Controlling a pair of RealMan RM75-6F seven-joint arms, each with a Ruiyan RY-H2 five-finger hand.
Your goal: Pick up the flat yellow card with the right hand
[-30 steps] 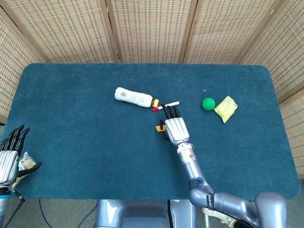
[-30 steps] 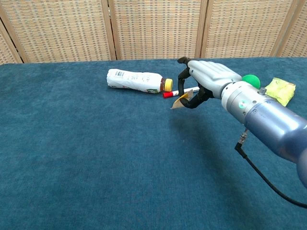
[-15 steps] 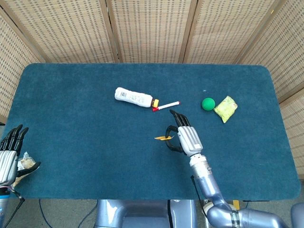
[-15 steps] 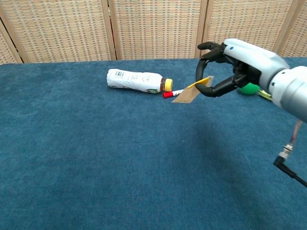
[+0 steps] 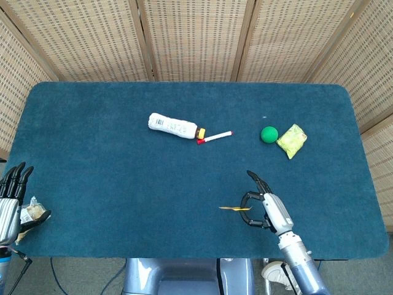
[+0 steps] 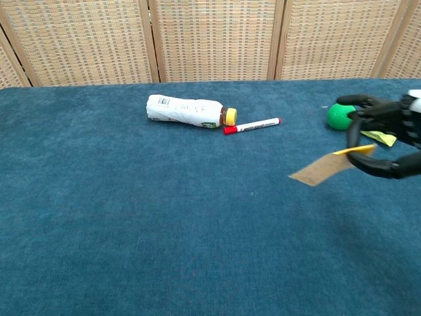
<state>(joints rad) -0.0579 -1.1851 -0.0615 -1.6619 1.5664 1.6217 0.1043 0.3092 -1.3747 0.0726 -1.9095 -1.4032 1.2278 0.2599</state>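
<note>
Holding the yellow card (image 6: 332,166) pinched by one edge, your right hand (image 5: 270,209) has it clear of the tabletop (image 5: 123,184), at the lower right of the head view. The pickup looks done; next, just keep that pinch firm and level.

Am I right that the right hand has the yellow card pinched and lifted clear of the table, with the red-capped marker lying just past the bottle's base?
Not quite: the marker lies at the bottle's yellow cap end, not its base, as the chest view shows. The right hand does hold the yellow card pinched, clear of the table.
</note>
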